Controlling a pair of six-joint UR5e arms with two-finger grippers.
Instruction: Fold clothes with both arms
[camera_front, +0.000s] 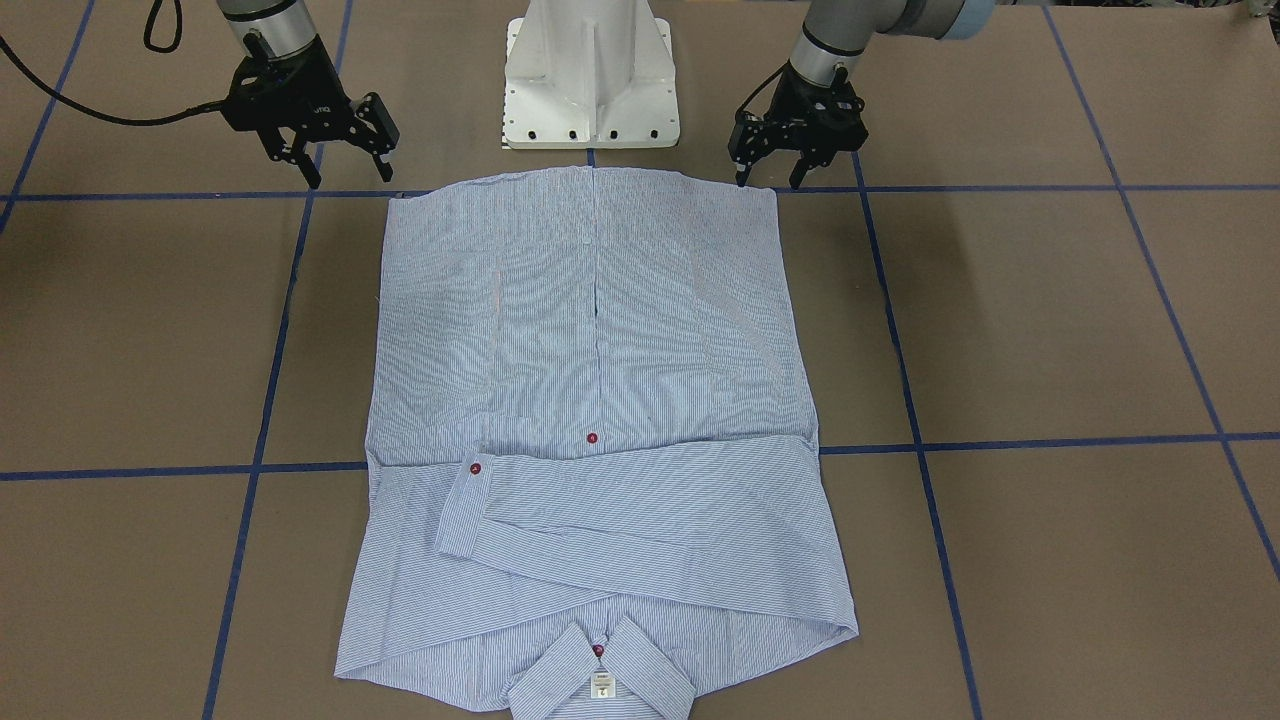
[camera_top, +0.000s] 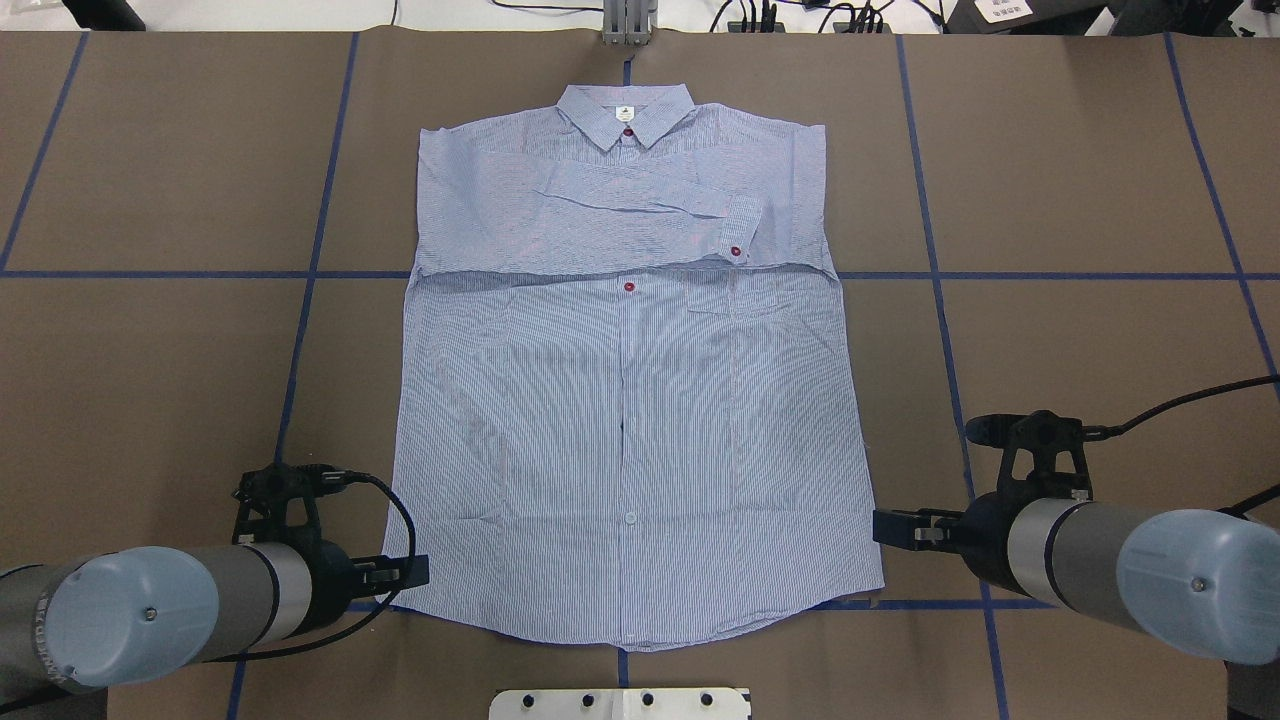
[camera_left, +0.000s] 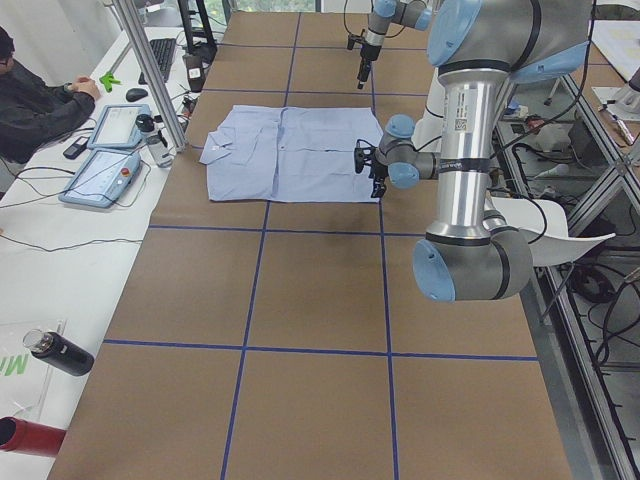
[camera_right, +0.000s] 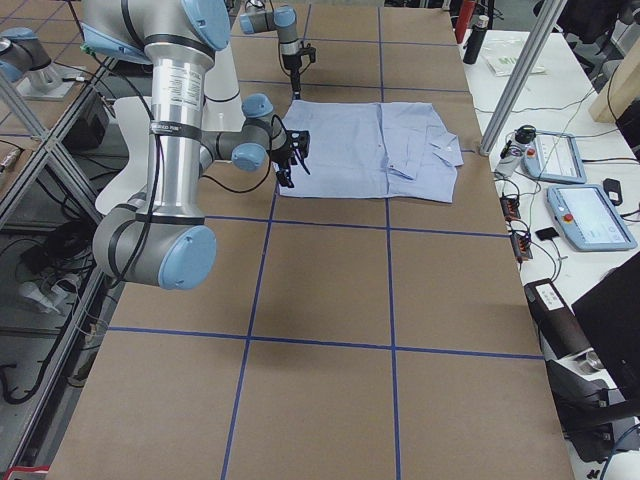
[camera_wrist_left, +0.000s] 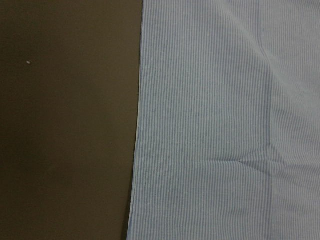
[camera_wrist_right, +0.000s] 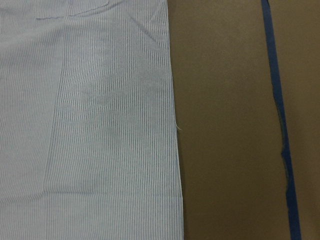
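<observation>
The light blue striped shirt (camera_front: 600, 400) lies flat and front up on the brown table, its collar (camera_top: 625, 115) at the far side from me and its hem (camera_top: 630, 620) near my base. Both sleeves are folded across the chest (camera_top: 640, 215). My left gripper (camera_front: 770, 181) hangs open just above the hem corner on its side, also seen from above (camera_top: 405, 574). My right gripper (camera_front: 348, 176) is open too, a little outside the other hem corner (camera_top: 897, 527). Neither holds anything. Both wrist views show only a side edge of the shirt (camera_wrist_left: 215, 120) (camera_wrist_right: 90, 130) on the table.
The white pedestal base (camera_front: 590, 80) stands right behind the hem. Blue tape lines (camera_front: 1000, 440) cross the brown table. Beyond the collar runs a white bench with pendants (camera_left: 105, 150), a seated person (camera_left: 30, 100) and an upright metal post (camera_left: 150, 75).
</observation>
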